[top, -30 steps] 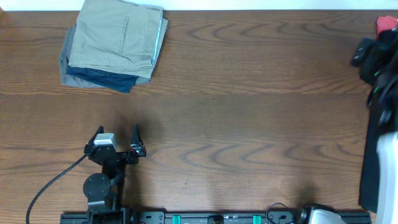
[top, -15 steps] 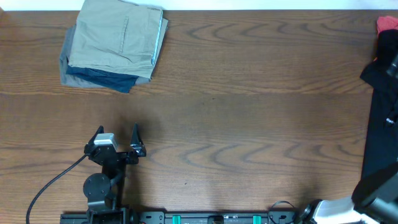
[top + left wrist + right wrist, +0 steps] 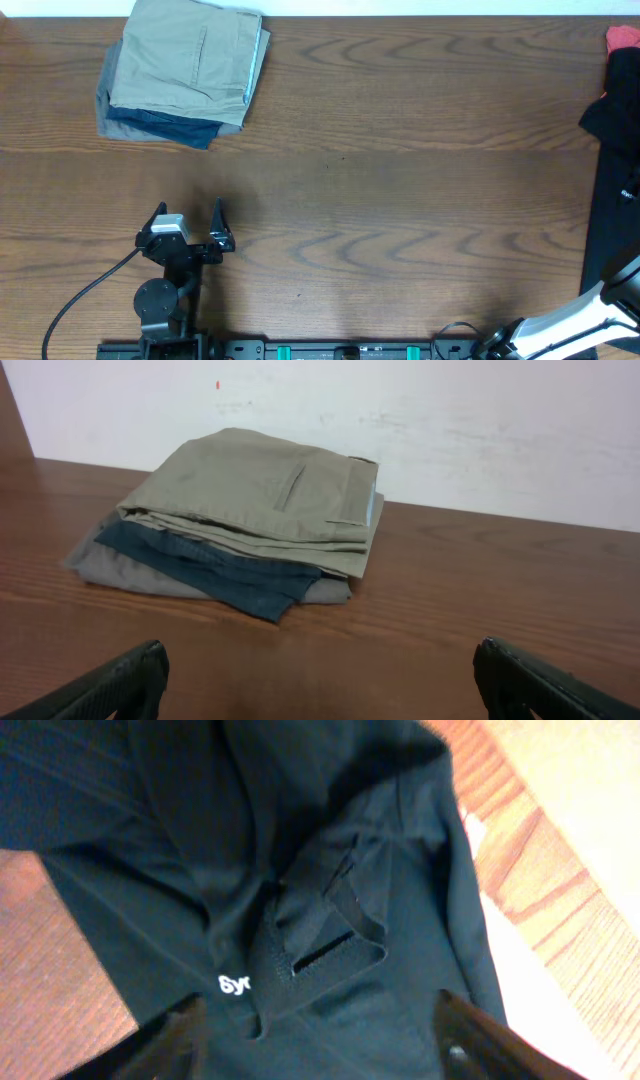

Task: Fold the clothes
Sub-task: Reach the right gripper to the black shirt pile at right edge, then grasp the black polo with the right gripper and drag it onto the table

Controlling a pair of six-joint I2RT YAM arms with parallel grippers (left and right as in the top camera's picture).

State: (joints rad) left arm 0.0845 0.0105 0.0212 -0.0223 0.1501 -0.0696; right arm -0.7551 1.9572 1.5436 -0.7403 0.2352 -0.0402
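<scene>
The black shirt (image 3: pixel 612 190) lies bunched at the table's right edge, partly out of the overhead view. In the right wrist view it fills the frame, with a collar placket (image 3: pixel 320 935) and a small white logo (image 3: pixel 235 985). My right gripper (image 3: pixel 320 1050) is open just above the shirt, its fingers spread on either side of the fabric; only the arm's base (image 3: pixel 560 330) shows overhead. My left gripper (image 3: pixel 190 228) is open and empty near the table's front left, and it also shows in the left wrist view (image 3: pixel 320 685).
A stack of folded khaki (image 3: pixel 190 60) and blue-grey (image 3: pixel 160 122) garments sits at the back left, also in the left wrist view (image 3: pixel 250 495). A red garment (image 3: pixel 622 38) lies at the back right corner. A white wall stands behind the table.
The right gripper has swung down to just above the shirt at the right edge, out of the overhead view. The black shirt now lies flatter. The left arm has not moved.
</scene>
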